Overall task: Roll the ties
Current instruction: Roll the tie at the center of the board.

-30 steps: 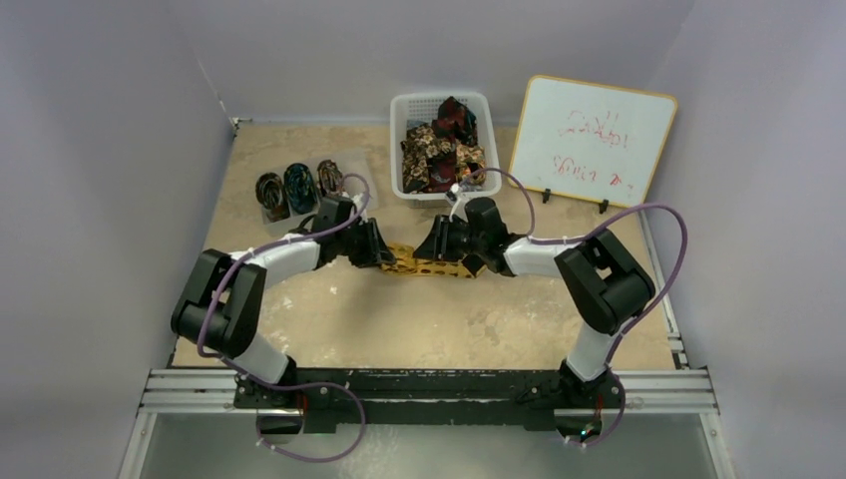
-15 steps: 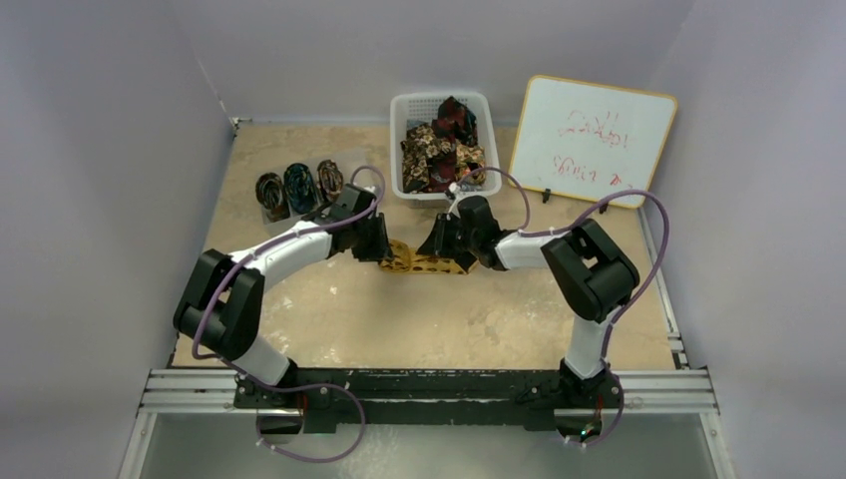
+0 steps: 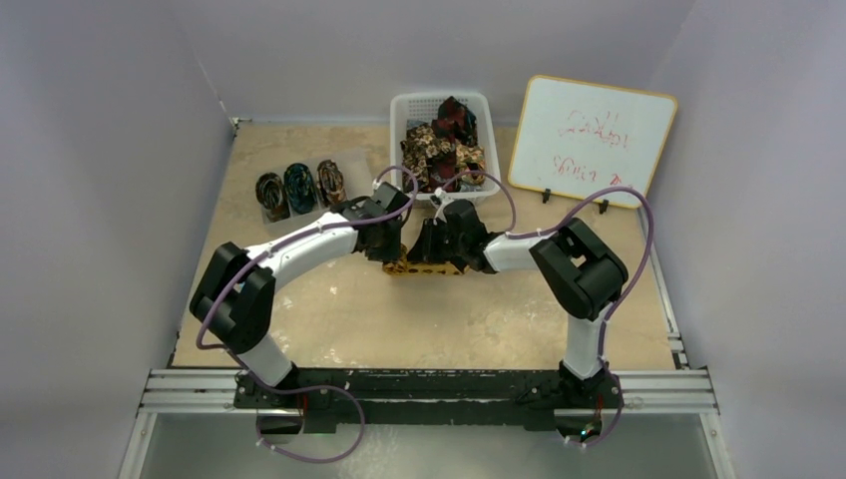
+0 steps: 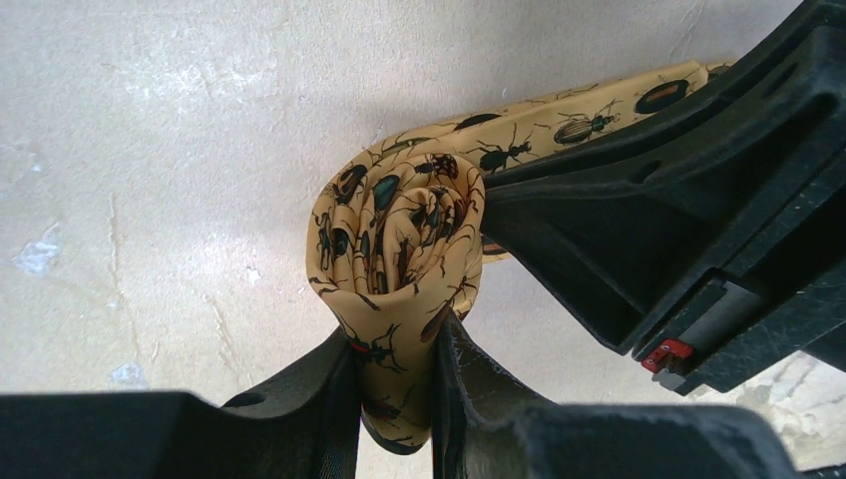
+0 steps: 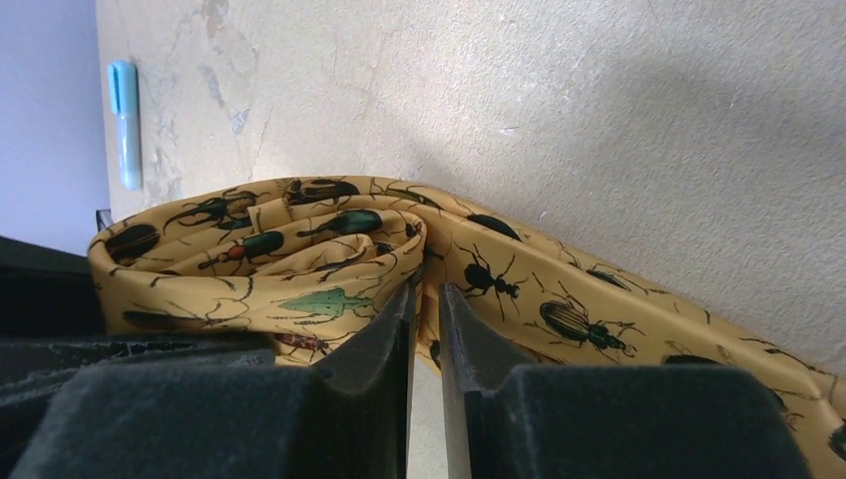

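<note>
Just in front of the white basket (image 3: 396,140), the left gripper (image 3: 392,249) and right gripper (image 3: 424,251) cover most of the golden tie (image 3: 429,268). Inside the basket, the tangled ties (image 3: 444,145) cannot be counted. Right of it, the whiteboard's (image 3: 592,138) red writing is too small to read.

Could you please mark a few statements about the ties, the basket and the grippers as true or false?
1. The left gripper is shut on the rolled end of the yellow tie. True.
2. The basket is empty. False: it holds a heap of loose ties.
3. Three rolled ties sit in a row left of the basket. True.
4. The whiteboard is blank. False: it bears red writing.
5. The right gripper is open, clear of the tie. False: it is shut on the yellow tie beside the roll.
</note>
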You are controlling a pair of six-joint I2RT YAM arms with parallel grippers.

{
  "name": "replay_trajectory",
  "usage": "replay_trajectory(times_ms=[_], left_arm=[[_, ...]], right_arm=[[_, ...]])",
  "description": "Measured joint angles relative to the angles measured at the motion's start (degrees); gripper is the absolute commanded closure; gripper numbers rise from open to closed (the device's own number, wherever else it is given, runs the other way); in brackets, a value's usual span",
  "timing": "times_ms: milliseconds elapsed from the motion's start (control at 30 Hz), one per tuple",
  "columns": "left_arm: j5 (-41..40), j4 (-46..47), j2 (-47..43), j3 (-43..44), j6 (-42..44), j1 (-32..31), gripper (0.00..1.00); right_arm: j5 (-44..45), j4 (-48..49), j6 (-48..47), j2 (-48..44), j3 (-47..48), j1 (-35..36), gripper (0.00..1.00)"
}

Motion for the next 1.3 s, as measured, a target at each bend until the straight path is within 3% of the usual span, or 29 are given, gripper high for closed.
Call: replay_trajectory(times_ms=[200, 433, 667, 867, 1133, 1300], left_arm=[[-7.8, -6.8, 3.4, 6.3, -2.4, -3.4, 0.92], [-18.9, -17.8, 13.3, 17.3, -8.0, -8.5, 0.93], [-25.8, -26.4, 22.4, 27.0, -12.1, -12.1, 0.83], [-25.4, -25.7, 23.6, 27.6, -11.8, -13.2, 0.64], [-17.4, -17.4, 23.6, 27.6, -8.0, -13.2, 0.51], [-11.4, -12.6, 23.6, 27.6, -5.6, -13.3, 0.49]], right_arm=[[0.1, -0.7, 0.8, -3.3, -2.6, -2.1, 0.77], [2.6, 0.0, 2.4, -16.2, -12.3, -13.3, 0.77], [4.6, -0.3, 3.4, -24.9, -19.5, -18.0, 0.76], [4.3, 0.0, 3.3, -27.3, -21.5, -19.6, 0.73], [-0.1, 1.4, 2.7, -24.8, -22.7, -19.7, 0.71], [-3.1, 2.4, 2.3, -22.7, -22.8, -19.7, 0.67]])
